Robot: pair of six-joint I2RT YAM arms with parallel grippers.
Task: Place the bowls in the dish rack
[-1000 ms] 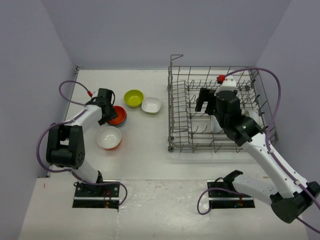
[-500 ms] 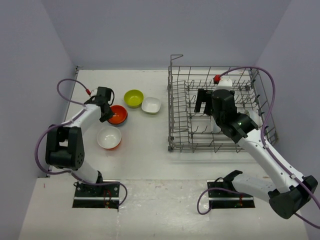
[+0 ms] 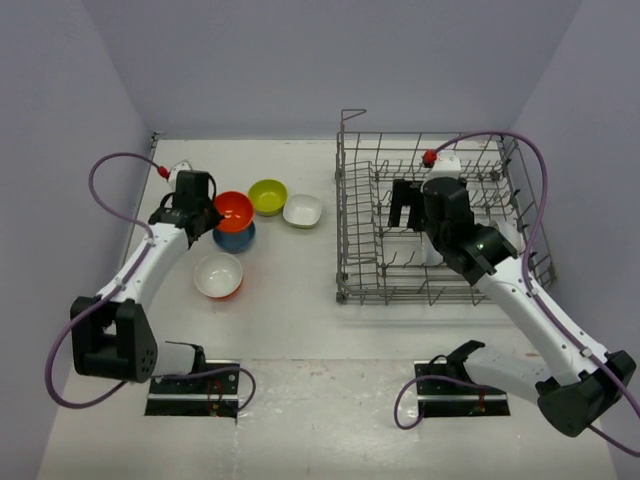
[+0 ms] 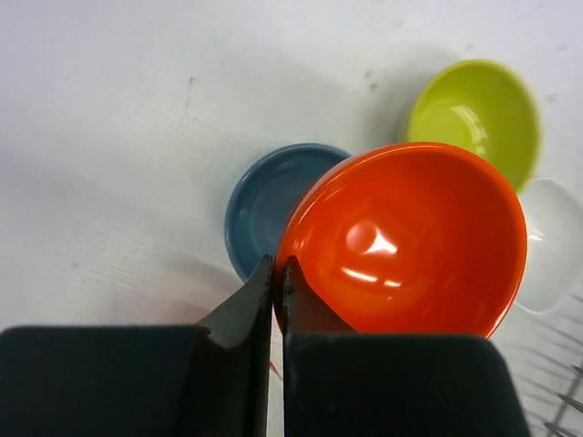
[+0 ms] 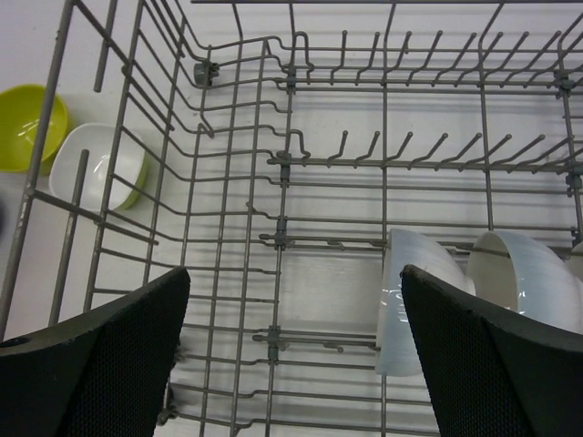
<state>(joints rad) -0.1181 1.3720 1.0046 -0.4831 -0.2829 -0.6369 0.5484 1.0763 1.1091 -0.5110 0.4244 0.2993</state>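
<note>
My left gripper (image 3: pixel 203 208) (image 4: pixel 278 273) is shut on the near rim of the plain orange bowl (image 3: pixel 233 211) (image 4: pixel 410 237) and holds it tilted just above the blue bowl (image 3: pixel 236 240) (image 4: pixel 269 196). Beyond them sit the yellow-green bowl (image 3: pixel 267 196) (image 4: pixel 474 114) (image 5: pixel 25 123) and the white squarish bowl (image 3: pixel 303 210) (image 4: pixel 551 246) (image 5: pixel 96 164). An orange bowl with a white inside (image 3: pixel 218 275) rests nearer the arm bases. My right gripper (image 3: pixel 405 207) (image 5: pixel 293 273) hangs open over the dish rack (image 3: pixel 355 270) (image 5: pixel 291 164). Two white bowls (image 5: pixel 414 300) (image 5: pixel 528 278) stand on edge among its tines.
The rack's tall wire sides fill the right half of the table, with a raised corner post (image 3: pixel 352 113) at the back left. Grey walls close in the table on three sides. Purple cables loop off both arms.
My left gripper closed on the orange bowl's rim and lifted it, uncovering the blue bowl that was under it. The right gripper stayed open over the rack.
</note>
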